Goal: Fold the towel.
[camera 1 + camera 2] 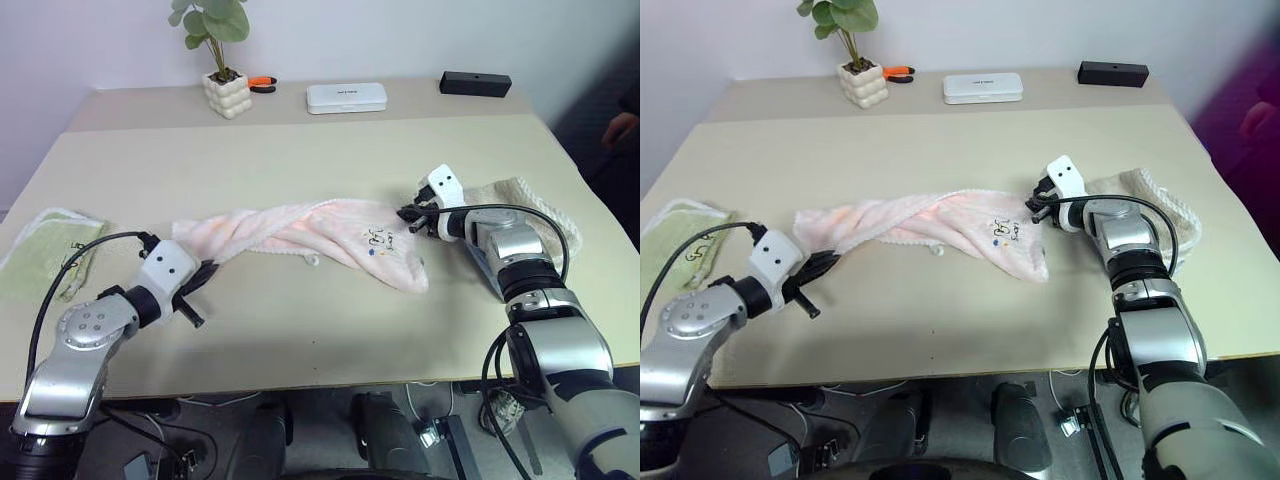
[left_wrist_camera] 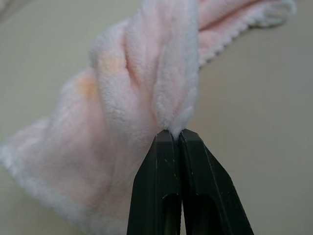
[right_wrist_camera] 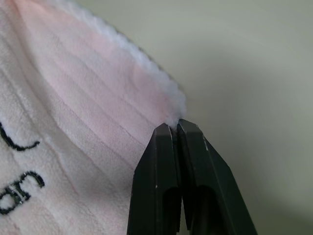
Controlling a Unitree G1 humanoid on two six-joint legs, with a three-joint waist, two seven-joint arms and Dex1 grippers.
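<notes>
Left eye view, towel: the pink towel [image 1: 310, 235] lies across the middle of the table [image 1: 300, 150], twisted into a rope toward the robot's left and wider at the right, logo side up.
Left eye view, left gripper: the left gripper [image 1: 207, 272] sits at the towel's left end, low over the table, fingers together on the cloth.
Left eye view, right gripper: the right gripper [image 1: 412, 215] meets the towel's right corner, just beside a beige towel [image 1: 520, 200].
Left eye view, surroundings: a green towel [image 1: 45, 250] lies at the table's left edge; a plant [image 1: 222, 60], a white case [image 1: 346, 97] and a black box [image 1: 475, 83] stand along the far side, well apart from the work.
Right eye view: same layout; both ends of the towel are met by a gripper, and the middle rests on the table.
Left wrist view, jaws: clenched, with a small pinch of fluffy pink pile caught at the fingertips [image 2: 168, 139]; the twisted length runs away from them.
Right wrist view, jaws: clenched on the white scalloped edge at the corner, the fingertips [image 3: 171, 129] nipping only a thin bit of cloth; dark lettering shows nearby.
Step, as I judge it: both ends gripped, the towel not yet spread or folded.
Next move calls for: lifting and drawing the two ends apart to undo the twist, then laying it flat before folding one half over.
Risk: both grips look shallow, so a hard pull could slip a corner free.
</notes>
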